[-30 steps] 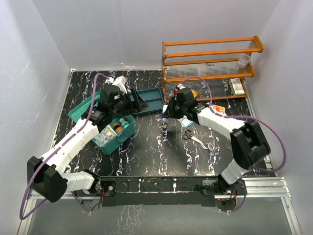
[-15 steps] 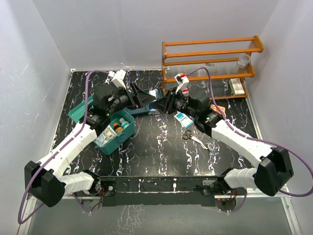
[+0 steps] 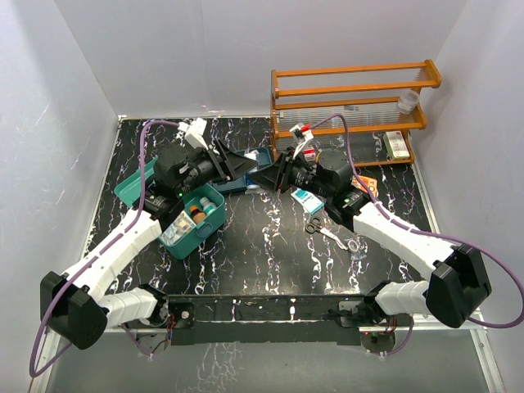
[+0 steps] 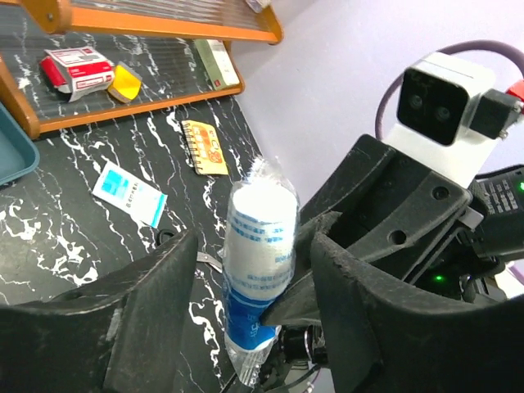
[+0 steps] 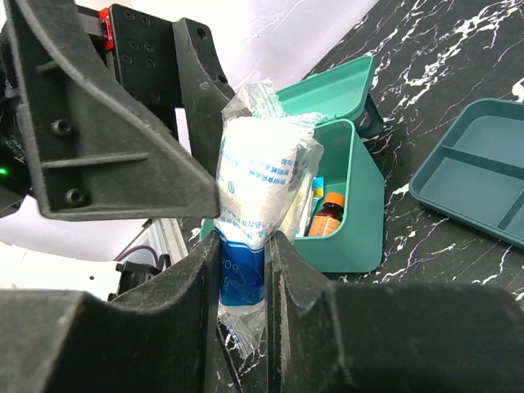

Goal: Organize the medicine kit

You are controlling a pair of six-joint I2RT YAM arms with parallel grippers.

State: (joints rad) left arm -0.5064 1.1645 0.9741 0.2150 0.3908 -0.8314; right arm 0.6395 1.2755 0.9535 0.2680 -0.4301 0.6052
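Over the black marbled bench [image 3: 246, 246], the right pincer [image 5: 243, 270] pinches the lower end of one wrapped white roll [image 5: 258, 180]. The left pincer [image 4: 255, 237] is spread either side of it, with a gap on one side. The right wrist view, not the left, shows the one medicine kit [image 5: 364, 221], open on the bench's left with one orange bottle [image 5: 327, 214] inside. The left wrist view alone adds one orange rack [image 4: 164, 24].
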